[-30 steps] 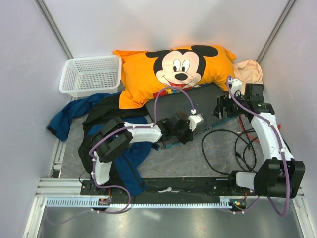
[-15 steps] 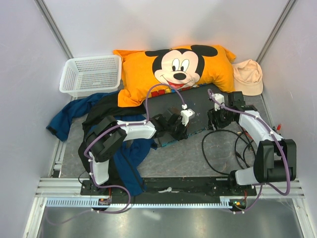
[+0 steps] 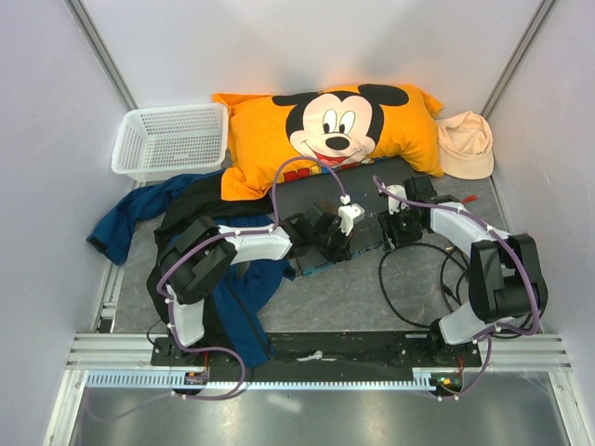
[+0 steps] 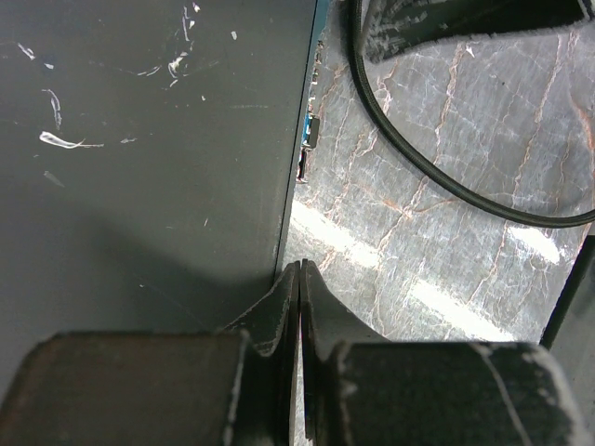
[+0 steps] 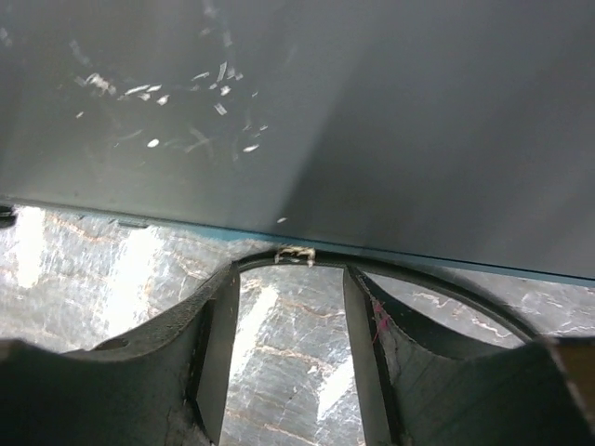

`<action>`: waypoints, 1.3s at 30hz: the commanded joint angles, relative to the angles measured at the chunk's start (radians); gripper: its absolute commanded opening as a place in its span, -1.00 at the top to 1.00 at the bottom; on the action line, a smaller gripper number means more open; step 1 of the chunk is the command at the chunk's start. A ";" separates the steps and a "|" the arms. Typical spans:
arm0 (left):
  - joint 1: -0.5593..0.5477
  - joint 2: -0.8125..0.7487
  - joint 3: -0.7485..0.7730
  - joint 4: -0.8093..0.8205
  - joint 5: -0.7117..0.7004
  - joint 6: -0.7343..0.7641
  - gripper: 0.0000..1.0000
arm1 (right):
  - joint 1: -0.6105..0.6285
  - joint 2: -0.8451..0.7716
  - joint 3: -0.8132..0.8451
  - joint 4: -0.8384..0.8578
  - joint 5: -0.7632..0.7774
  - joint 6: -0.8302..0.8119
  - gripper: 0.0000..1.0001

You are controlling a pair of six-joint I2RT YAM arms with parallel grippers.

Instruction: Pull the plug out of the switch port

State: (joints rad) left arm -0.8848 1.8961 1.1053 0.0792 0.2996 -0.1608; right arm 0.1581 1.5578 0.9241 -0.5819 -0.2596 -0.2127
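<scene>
Left hand (image 4: 298, 279) closed tight, fingers touching, right hand (image 5: 290, 279) spread, fingers apart.

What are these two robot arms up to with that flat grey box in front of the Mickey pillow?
Both arms are at the near edge of the switch, the grey box, where a black cable is plugged in. The left gripper is shut on nothing, its tips by the socket edge. The right gripper is open, its fingers on either side of the spot where the cable meets the box. Nothing is gripped yet, and the cable looks not yet pulled out.
</scene>
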 commanded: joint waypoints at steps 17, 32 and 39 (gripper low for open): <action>0.079 -0.012 -0.016 -0.018 -0.194 0.006 0.86 | 0.037 0.012 -0.068 0.203 0.074 0.032 0.99; 0.079 0.006 -0.012 0.016 -0.206 0.004 0.85 | 0.038 -0.094 -0.281 -0.237 0.241 -0.493 0.99; 0.079 0.034 0.014 0.021 -0.217 -0.013 0.85 | -0.072 -0.104 -0.266 -0.314 0.240 -0.548 0.99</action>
State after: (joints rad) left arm -0.8875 1.8965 1.1019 0.0849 0.3256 -0.1928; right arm 0.1844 1.4227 0.7193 -0.3897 -0.2111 -0.6338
